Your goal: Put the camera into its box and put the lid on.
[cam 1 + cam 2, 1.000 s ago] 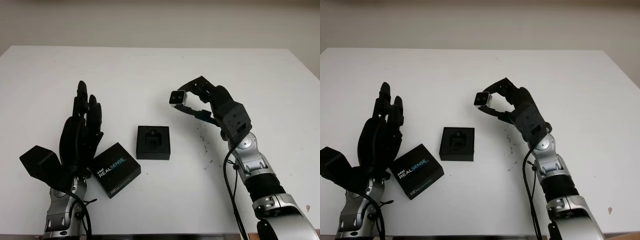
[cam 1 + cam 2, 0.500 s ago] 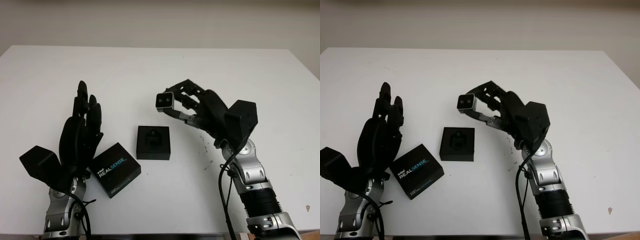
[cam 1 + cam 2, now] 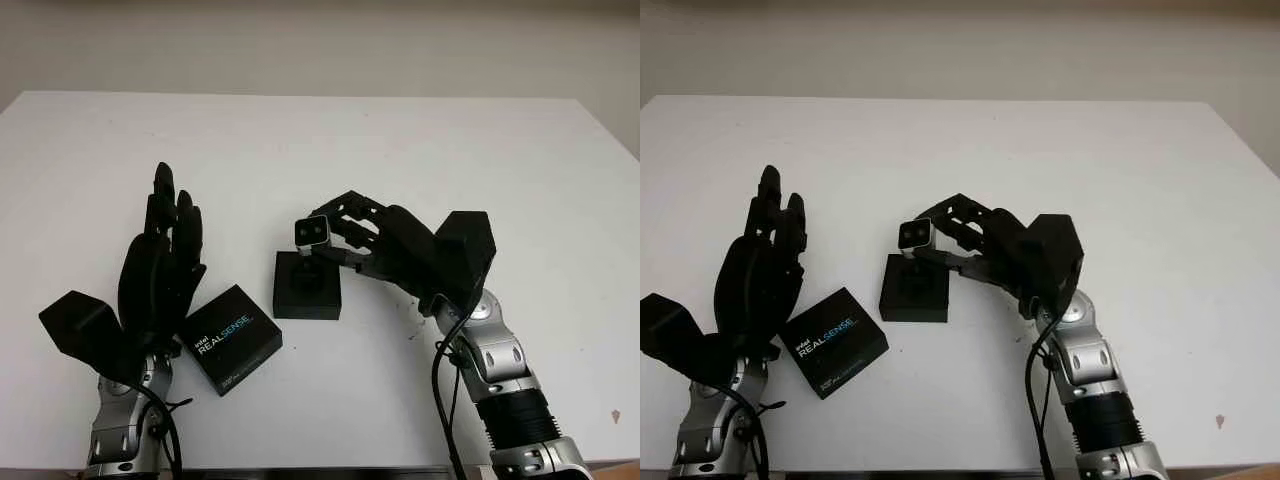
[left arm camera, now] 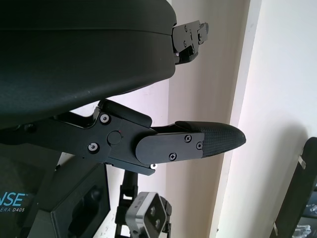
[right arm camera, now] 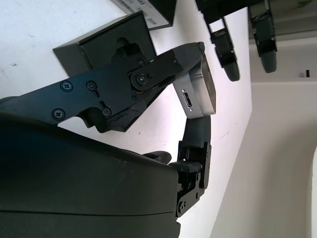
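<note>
The right hand (image 3: 345, 232) has its fingers clamped on the camera (image 3: 311, 232), a small silver block with its lens face turned toward the robot, held in the air just above the far edge of the box (image 3: 306, 285). The box sits open on the white desk (image 3: 300, 140), a black square tray with a moulded recess in its middle. The camera is not yet in that recess; it hangs a little above it and seems tilted rather than square to the opening. The lid (image 3: 231, 339), black with white lettering, lies flat on the desk just beside the box on its left side, turned at an angle to it. The left hand (image 3: 160, 270) is open and raised above the desk next to the lid, holding nothing. So the step in hand is the placing of the camera, and the lid has not been touched. The next move likely calls for lining the camera up with the recess, lowering it until it seats, and only then letting the fingers loosen.
</note>
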Controlling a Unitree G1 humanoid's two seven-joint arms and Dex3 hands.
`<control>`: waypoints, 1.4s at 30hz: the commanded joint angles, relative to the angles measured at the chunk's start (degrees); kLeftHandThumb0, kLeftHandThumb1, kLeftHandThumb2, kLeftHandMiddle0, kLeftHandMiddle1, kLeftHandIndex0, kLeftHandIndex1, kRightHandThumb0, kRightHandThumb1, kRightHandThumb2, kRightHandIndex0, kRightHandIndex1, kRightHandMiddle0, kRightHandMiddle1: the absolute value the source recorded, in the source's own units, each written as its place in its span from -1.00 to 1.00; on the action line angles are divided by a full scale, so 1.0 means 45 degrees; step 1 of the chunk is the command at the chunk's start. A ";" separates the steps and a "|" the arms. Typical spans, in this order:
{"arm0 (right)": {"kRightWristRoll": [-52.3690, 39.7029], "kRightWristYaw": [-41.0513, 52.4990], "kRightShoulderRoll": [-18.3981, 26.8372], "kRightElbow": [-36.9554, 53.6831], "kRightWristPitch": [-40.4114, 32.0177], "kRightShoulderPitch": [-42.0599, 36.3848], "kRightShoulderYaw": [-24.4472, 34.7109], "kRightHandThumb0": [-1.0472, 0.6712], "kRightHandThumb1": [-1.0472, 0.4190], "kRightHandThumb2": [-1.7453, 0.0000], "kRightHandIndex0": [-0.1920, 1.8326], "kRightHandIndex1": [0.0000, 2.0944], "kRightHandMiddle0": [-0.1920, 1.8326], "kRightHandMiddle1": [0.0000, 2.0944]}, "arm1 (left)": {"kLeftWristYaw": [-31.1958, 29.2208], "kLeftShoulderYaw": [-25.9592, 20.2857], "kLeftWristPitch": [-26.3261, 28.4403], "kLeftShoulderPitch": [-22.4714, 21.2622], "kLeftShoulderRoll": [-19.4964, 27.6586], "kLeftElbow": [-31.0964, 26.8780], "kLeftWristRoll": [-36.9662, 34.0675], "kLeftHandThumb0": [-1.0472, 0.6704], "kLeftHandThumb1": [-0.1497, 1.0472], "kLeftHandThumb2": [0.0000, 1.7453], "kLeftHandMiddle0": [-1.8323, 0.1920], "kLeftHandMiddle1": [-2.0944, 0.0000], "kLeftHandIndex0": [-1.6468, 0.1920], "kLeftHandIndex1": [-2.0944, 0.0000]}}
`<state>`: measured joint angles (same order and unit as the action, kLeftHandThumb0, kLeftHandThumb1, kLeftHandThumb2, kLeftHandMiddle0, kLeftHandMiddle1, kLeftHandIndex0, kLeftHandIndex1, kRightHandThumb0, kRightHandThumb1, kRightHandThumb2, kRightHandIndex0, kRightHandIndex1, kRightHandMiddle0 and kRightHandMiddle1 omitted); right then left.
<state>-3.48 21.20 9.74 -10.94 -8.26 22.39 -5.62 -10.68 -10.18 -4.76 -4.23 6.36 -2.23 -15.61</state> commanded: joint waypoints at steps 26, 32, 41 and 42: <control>0.1244 0.0440 0.0114 -0.1256 0.1290 0.0171 -0.0843 -0.32 -0.95 0.94 -0.54 -0.88 -0.50 0.56 | 0.0003 0.0071 -0.0053 -0.0019 -0.0013 -0.0091 0.0142 -0.58 1.00 -0.46 1.00 1.00 1.00 1.00; 0.0964 0.0567 -0.0152 -0.1124 0.1123 -0.0027 -0.0835 -0.33 -0.94 0.94 -0.54 -0.88 -0.49 0.58 | -0.0129 0.0105 -0.0062 -0.0013 0.0024 -0.0065 0.0119 -0.58 1.00 -0.44 1.00 1.00 1.00 1.00; 0.2288 -0.0208 -0.0011 -0.1545 0.3557 -0.0384 -0.1421 -0.34 -0.97 0.93 -0.53 -0.87 -0.51 0.59 | -0.0102 0.0038 -0.0004 0.0057 -0.0019 -0.0178 0.0051 -0.58 1.00 -0.46 1.00 1.00 1.00 1.00; 0.2395 -0.0322 -0.0018 -0.1589 0.3750 -0.0406 -0.1438 -0.34 -0.97 0.94 -0.54 -0.87 -0.52 0.62 | -0.0131 0.0040 -0.0001 0.0067 -0.0011 -0.0179 0.0030 -0.59 1.00 -0.47 1.00 1.00 1.00 1.00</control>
<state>6.94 19.94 9.77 -17.83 7.09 20.88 -11.57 -11.17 -9.99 -4.81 -4.23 6.36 -2.21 -15.36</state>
